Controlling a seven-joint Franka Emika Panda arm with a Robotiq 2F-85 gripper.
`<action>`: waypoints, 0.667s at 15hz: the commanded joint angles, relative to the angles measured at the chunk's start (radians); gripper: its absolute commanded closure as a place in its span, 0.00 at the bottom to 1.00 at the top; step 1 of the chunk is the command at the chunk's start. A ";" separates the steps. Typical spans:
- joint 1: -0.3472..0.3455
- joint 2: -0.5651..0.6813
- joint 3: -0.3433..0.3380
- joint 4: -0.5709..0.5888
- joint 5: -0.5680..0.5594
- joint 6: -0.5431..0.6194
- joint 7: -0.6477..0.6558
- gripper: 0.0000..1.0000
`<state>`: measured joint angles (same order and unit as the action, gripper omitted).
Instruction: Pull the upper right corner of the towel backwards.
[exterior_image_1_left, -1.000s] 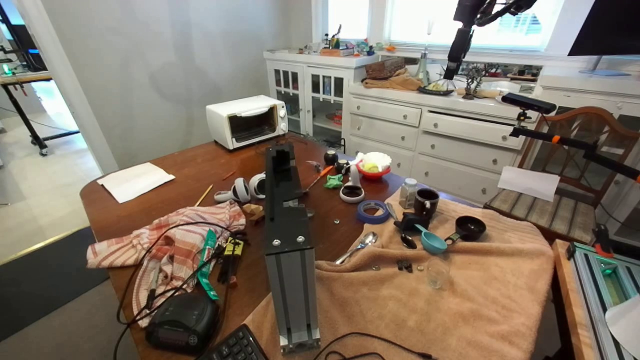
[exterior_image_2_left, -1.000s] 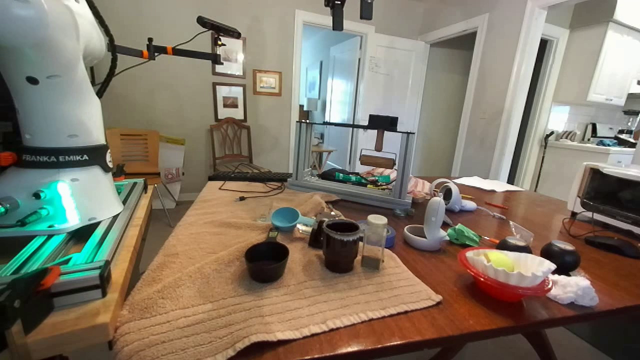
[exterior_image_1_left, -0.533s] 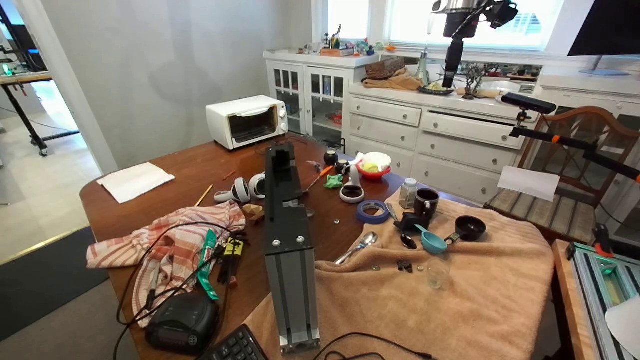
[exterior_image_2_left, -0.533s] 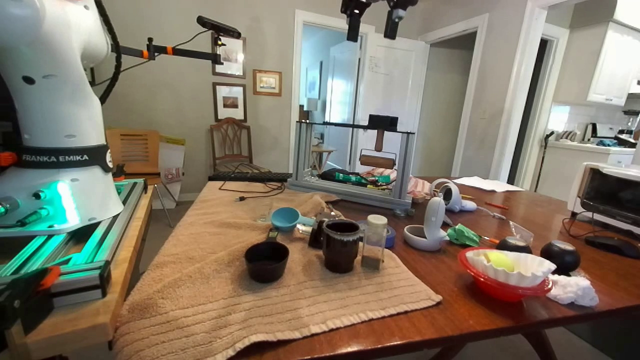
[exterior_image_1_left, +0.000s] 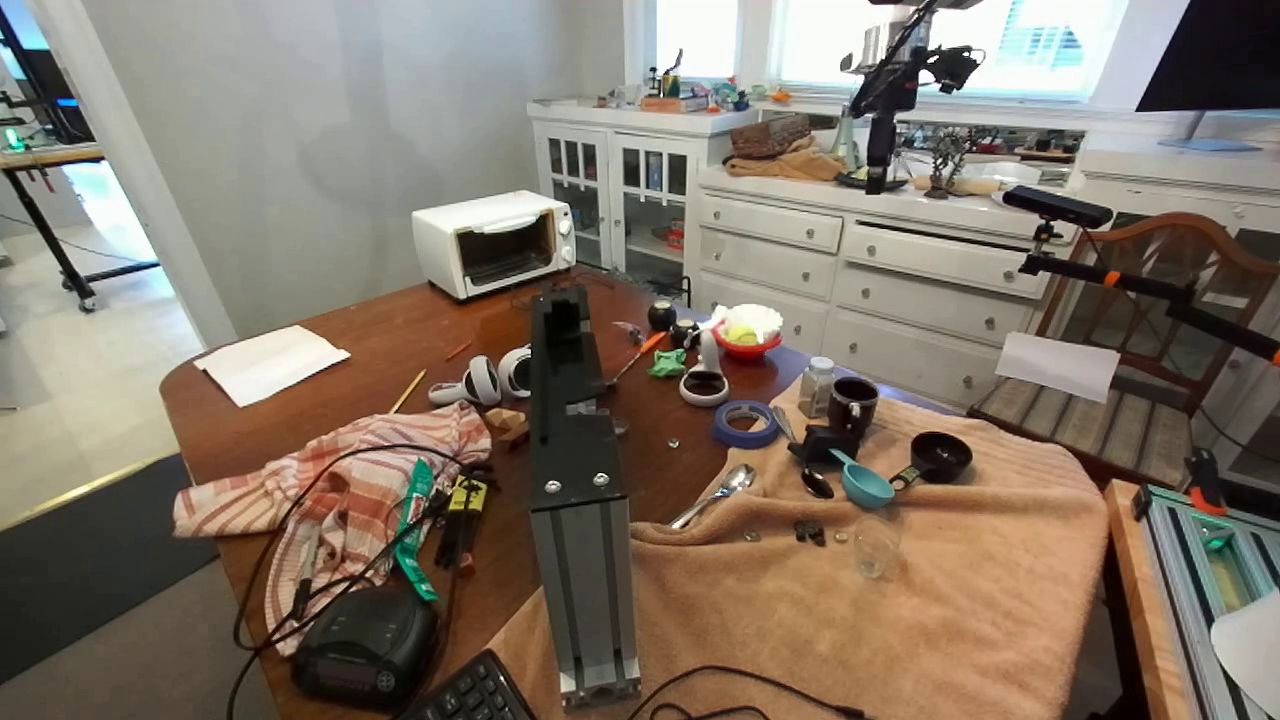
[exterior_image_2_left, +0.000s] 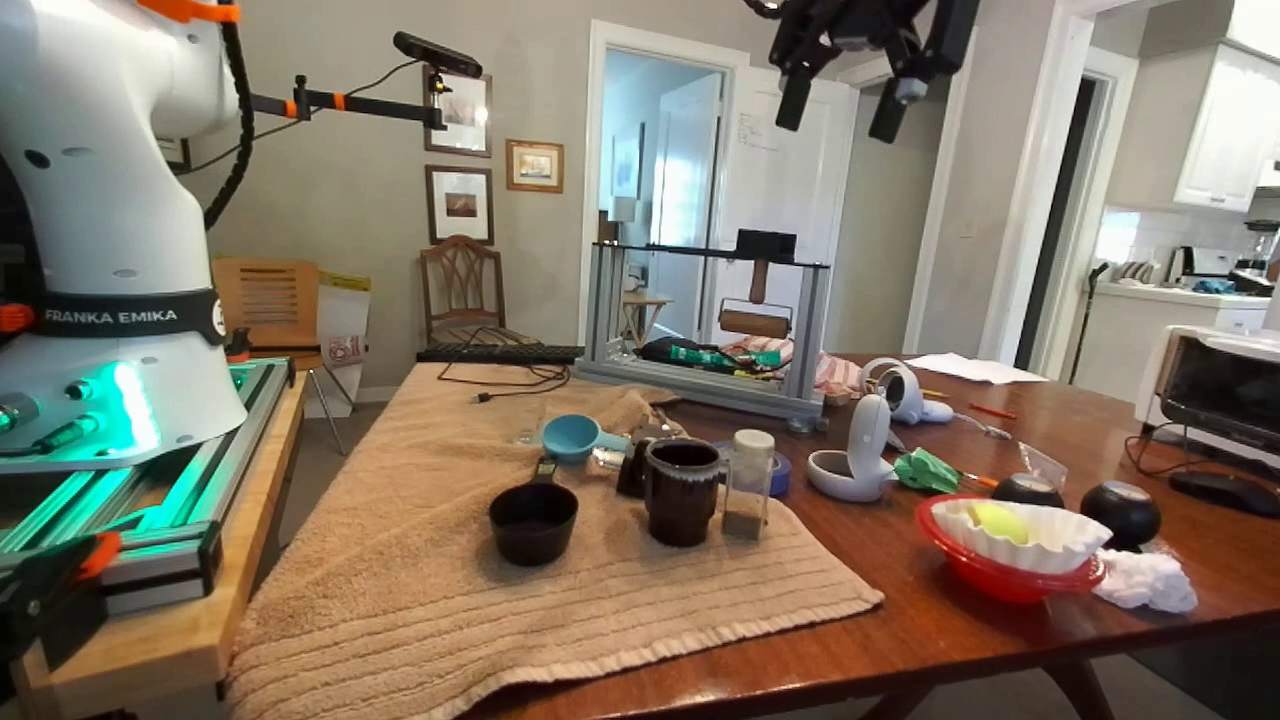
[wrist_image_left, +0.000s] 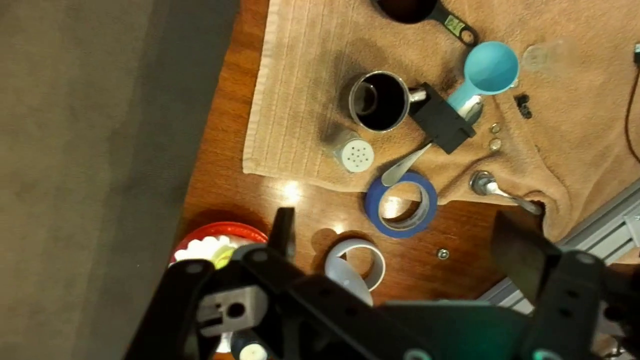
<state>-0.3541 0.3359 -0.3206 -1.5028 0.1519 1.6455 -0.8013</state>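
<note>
A peach towel (exterior_image_1_left: 960, 620) is spread over one end of the wooden table, with several items lying on it. It also shows in an exterior view (exterior_image_2_left: 400, 510) and in the wrist view (wrist_image_left: 305, 115). One flat towel corner (exterior_image_2_left: 868, 600) points out over the bare wood near the table edge; the same corner shows in the wrist view (wrist_image_left: 250, 165). My gripper (exterior_image_2_left: 840, 112) hangs high above the table, open and empty. In the wrist view the fingers (wrist_image_left: 397, 227) are wide apart, over the wood beside the towel, touching nothing.
A dark mug (exterior_image_2_left: 683, 492), a shaker jar (exterior_image_2_left: 748, 490), a black cup (exterior_image_2_left: 533, 525) and a blue scoop (exterior_image_2_left: 570, 437) sit on the towel. Blue tape (wrist_image_left: 372, 205), a white controller (exterior_image_2_left: 850, 470) and a red bowl (exterior_image_2_left: 1010, 580) are near the corner. A metal frame (exterior_image_2_left: 700, 395) stands behind.
My gripper has come down and moved across, to the right in an exterior view and to the left in an exterior view. It stays open. The towel has not moved.
</note>
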 joint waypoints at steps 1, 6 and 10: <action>-0.092 0.118 0.046 0.121 0.064 -0.043 0.031 0.00; -0.195 0.219 0.079 0.181 0.102 -0.102 0.021 0.00; -0.210 0.208 0.087 0.150 0.064 -0.058 0.030 0.00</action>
<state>-0.5447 0.5418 -0.2580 -1.3614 0.2270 1.5906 -0.7776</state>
